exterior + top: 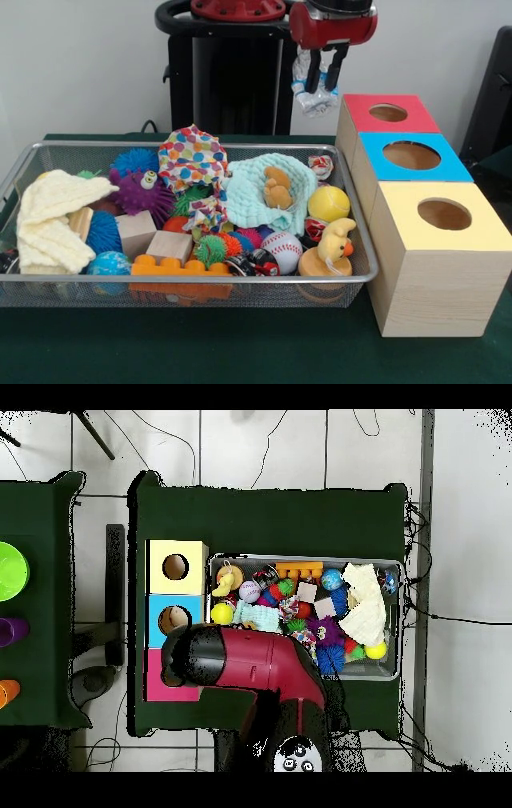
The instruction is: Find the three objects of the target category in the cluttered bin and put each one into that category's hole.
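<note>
Up at one o'clock in the front view, clamping a crumpled whitish foil-like wad (314, 99) with the red and black gripper (322, 84), black fingers (313, 68) pressing in on it from both sides. Hanging it in the air just at ten o'clock of the round hole in the red-topped wooden box (388, 113), apart from the lid.

Showing at three o'clock of the silver wire-mesh bin (200, 279) a row of boxes: the red-topped one farthest, then a blue-topped wooden box (412, 155), then a yellow-topped wooden box (444, 214) nearest.

Showing inside the bin two similar red-and-white crumpled wads, one (321, 166) at twelve o'clock of a smooth yellow ball (329, 203), one (314, 228) at six o'clock of it. Lying around them: a white stitched baseball (282, 247), a yellow plush duck (336, 239), a mint-green knitted cloth (256, 204), a purple spiky ball with eyes (142, 190) and an orange plastic building brick (178, 267).

Looking straight down, hiding the gripper and the wad entirely under the bulky red and black arm (250, 664), so giving nothing on the grasp there. Covering most of the red-topped box (160, 689) too, while leaving the blue-topped box (172, 616) and yellow-topped box (175, 567) open at nine o'clock of the bin (300, 560).
</note>
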Tool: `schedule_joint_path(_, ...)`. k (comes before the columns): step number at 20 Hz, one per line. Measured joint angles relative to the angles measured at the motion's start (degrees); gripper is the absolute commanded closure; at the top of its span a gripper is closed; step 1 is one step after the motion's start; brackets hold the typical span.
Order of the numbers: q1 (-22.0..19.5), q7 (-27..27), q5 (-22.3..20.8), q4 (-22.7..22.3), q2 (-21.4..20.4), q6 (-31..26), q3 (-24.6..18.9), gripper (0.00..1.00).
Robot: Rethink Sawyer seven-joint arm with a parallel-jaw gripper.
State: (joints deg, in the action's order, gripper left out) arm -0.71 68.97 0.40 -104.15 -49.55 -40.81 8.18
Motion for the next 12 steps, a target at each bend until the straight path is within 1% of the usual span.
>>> schedule_joint_path(12, 1.6, 2.9, 0.4, 0.0, 0.0, 0.0, 0.3, 1.00)
